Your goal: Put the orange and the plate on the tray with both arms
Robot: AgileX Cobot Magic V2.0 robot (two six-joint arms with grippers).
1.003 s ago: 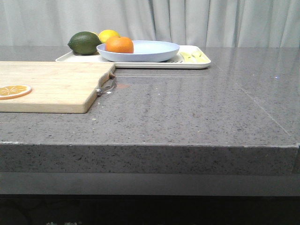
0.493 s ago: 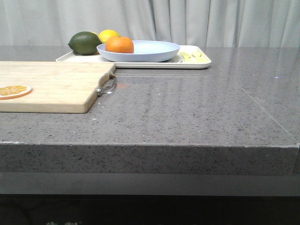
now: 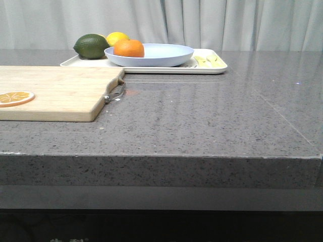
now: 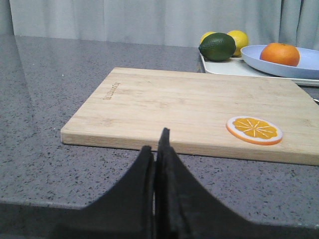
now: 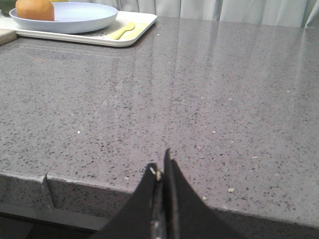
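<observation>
Black left gripper point(image 4: 155, 149) low at the near edge of the grey speckled stone counter point(image 3: 202, 121), fingers pressed together, nothing between them. Just ahead of those fingers, a light wooden cutting board point(image 4: 199, 107) lying flat, with a flat orange slice point(image 4: 254, 130) on it, ahead and off to one side of the fingertips. Well beyond the board, a flat rectangular cream-white tray point(image 3: 204, 69) with low rim and rounded corners, carrying a large shallow pale lavender-blue plate point(image 3: 161, 54). Inside the plate, toward its left side, a whole round bright orange point(image 3: 128, 48). Beside the plate on the tray, a dark green lime point(image 3: 91, 46) and a yellow lemon point(image 3: 117, 38) touching or nearly so. At the tray's right end, a pale yellow spoon-like utensil point(image 5: 122, 30), just beside the plate.

Black right gripper point(image 5: 162, 172) likewise at the near counter edge, fingers closed to a thin slit, empty. Bare counter directly ahead of them; tray, plate and orange far ahead, well apart from the fingertips. Pale grey curtain point(image 3: 227, 22) behind everything.
</observation>
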